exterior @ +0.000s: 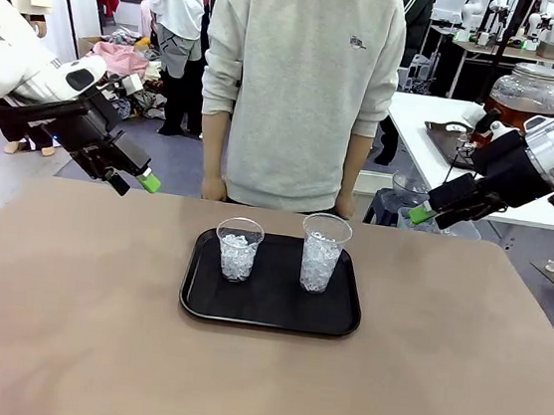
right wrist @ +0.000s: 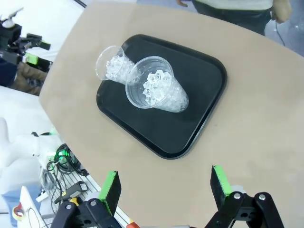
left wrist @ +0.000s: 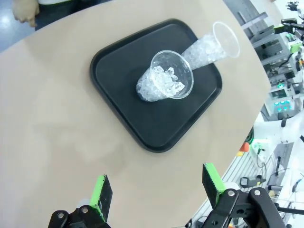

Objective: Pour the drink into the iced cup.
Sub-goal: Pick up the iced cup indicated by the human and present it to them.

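The tan desk [exterior: 61, 343] carries little, so the trouble I foresee comes from what stands off it. The person [exterior: 301, 80] waits at 12 o'clock with hands [exterior: 214, 188] at the far edge, where a sweeping arm could meet them. The drink [exterior: 518, 113] sits in a big round glass jar [exterior: 527, 91] on a white side table [exterior: 416, 133] far out at 2 o'clock, behind the right arm and well apart from the tray. My guess is that the jar is too broad and heavy for either arm to tip cleanly, and a wobbling pour would flood the tray or the desk. The left jaws hang wide and hold nothing at 10 o'clock of the tray. The right jaws, equally wide and empty, hang at 2 o'clock, both above the desk. The black tray [exterior: 196, 303] lies mid-desk and may slide if nudged. On it stand two clear cups, both iced, so the target is ambiguous: a shorter cup [exterior: 238, 253] at 9 o'clock and a taller cup [exterior: 321, 258] at 3 o'clock, side by side with a gap between. Thin plastic probably crumples under a firm squeeze, and reaching for one risks toppling its neighbour. The ice [left wrist: 166, 80] is heaped high in each, so liquid poured fast could splash off it and over the rim.
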### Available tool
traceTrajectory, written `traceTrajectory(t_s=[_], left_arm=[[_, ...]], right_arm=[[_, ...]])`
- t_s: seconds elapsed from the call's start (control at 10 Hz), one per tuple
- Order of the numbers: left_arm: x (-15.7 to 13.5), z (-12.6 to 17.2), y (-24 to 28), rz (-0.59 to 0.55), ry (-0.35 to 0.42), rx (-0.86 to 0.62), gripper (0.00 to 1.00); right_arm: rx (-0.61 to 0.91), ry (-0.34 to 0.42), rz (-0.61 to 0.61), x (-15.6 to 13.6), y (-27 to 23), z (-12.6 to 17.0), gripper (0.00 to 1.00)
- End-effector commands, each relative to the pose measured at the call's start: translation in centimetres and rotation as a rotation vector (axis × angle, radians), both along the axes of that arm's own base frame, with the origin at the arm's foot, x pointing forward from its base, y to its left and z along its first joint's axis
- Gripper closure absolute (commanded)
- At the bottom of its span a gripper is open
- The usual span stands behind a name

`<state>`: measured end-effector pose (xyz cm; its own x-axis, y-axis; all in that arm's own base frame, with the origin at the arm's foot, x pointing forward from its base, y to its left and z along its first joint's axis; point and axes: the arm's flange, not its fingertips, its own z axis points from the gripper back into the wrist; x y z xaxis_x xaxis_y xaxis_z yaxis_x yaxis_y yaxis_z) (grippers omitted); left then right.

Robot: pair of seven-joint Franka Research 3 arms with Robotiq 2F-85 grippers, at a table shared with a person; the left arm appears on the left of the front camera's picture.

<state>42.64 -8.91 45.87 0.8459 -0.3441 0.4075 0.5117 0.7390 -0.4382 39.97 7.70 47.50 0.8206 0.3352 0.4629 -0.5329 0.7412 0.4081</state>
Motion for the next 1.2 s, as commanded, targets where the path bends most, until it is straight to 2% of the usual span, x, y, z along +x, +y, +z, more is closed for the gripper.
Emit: traceTrajectory(t_s=[0.0,0.3,0.4,0.5,0.7,1.1], left_arm=[[-0.5,0.4,-0.5,-0.007,-0.023,-0.006,0.00],[-0.2,0.3,-0.5,-0.003,-0.010,0.017,0.00],[0.4,0.8,0.0,0.073,0.030,-0.041,0.00],[1.2,1.1,1.1,0.109,0.091,-0.143,0.00],[2.1,1.3,2.9,0.163,0.190,-0.254,0.00],[3.6,-0.8,5.7,0.242,0.355,-0.497,0.00]], right_arm=[[0.012,0.008,-0.016,-0.1,-0.1,0.2,0.00],[-0.011,0.004,-0.009,-0.1,-0.1,0.0,0.00],[0.058,0.069,-0.057,0.8,0.0,0.6,0.00],[0.125,0.134,-0.109,1.3,-0.7,1.2,0.00],[0.266,0.268,-0.189,2.5,-2.5,1.8,0.00],[0.525,0.515,-0.223,4.4,-6.2,0.0,0.00]])
